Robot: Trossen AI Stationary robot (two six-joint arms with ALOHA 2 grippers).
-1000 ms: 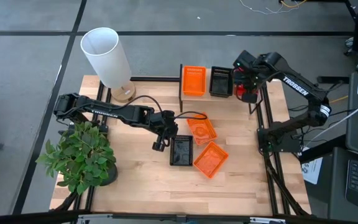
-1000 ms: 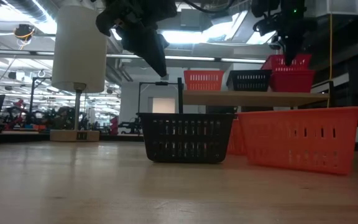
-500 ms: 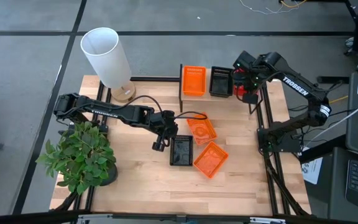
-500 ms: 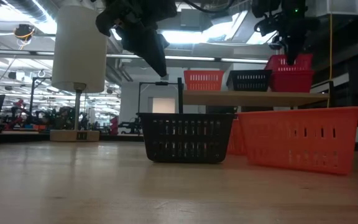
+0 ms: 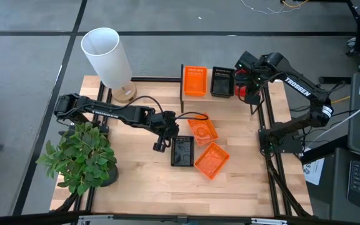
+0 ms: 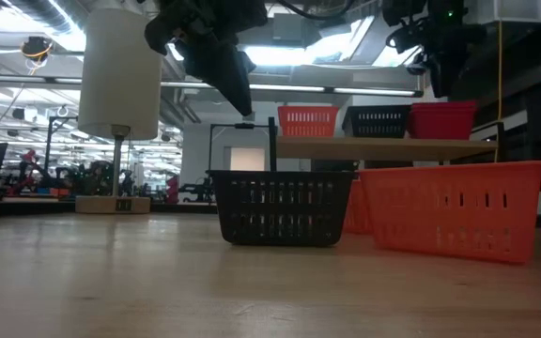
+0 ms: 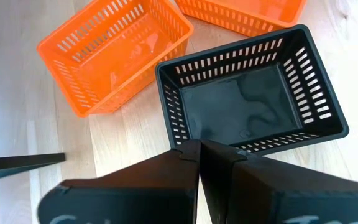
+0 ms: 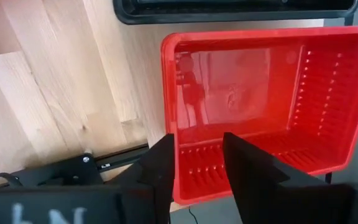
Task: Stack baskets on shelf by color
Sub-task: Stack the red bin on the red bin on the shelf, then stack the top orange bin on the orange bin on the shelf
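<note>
Nearest on the table, one black basket (image 5: 182,151) and two orange baskets, one (image 5: 211,159) just beside it and the other (image 5: 202,130) behind, sit loose and unsorted, so there's plenty left to do. The left gripper (image 5: 160,145) hangs by the black basket's edge, fingers pressed together, holding nothing. Farther back, the shelf (image 6: 383,145) carries an orange basket (image 5: 195,80), a black one (image 5: 222,81) and a red stack (image 6: 442,120). Above that red stack the right gripper (image 8: 194,165) hovers, fingers spread across the rim, gripping nothing as far as I can judge.
</note>
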